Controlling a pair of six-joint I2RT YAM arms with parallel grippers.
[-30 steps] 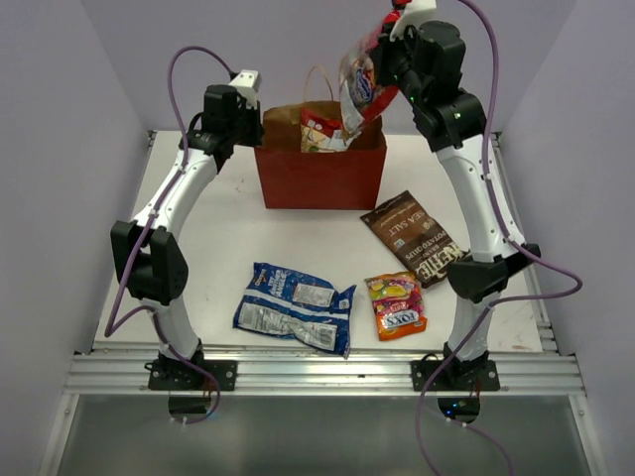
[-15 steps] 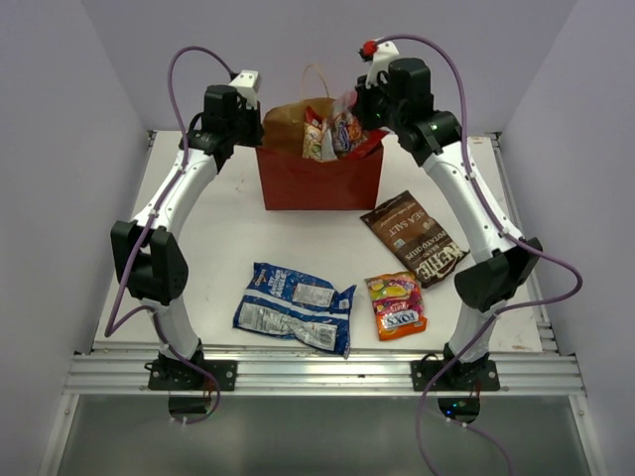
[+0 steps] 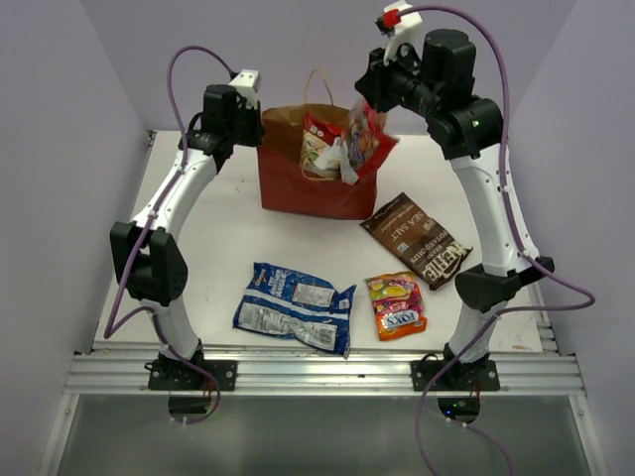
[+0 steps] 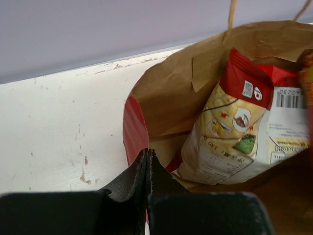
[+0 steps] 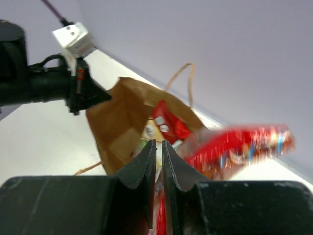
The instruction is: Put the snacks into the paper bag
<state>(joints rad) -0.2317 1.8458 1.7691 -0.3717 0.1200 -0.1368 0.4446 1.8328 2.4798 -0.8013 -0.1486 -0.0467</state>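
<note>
The red-sided paper bag (image 3: 303, 183) stands at the back middle, its right side skewed. My left gripper (image 3: 256, 127) is shut on its left rim, seen in the left wrist view (image 4: 147, 151) over the brown inside (image 4: 166, 93). A white-yellow-red bag (image 3: 319, 144) (image 4: 230, 137) sits inside. My right gripper (image 3: 369, 99) (image 5: 159, 142) is slightly open above the red candy bag (image 3: 365, 139) (image 5: 244, 144), which hangs half over the paper bag's right rim. The blue-white packet (image 3: 295, 306), the brown chip bag (image 3: 415, 238) and the small orange-yellow-pink candy bag (image 3: 396, 305) lie on the table.
The white table (image 3: 218, 238) has purple walls on three sides. The metal rail (image 3: 317, 372) with both arm bases runs along the near edge. The paper bag's looped handle (image 3: 319, 84) stands up behind the rim.
The right gripper dipped the red candy bag into the paper bag, then rose again up and right, opening slightly. The paper bag's right side shifted. The left arm held still.
</note>
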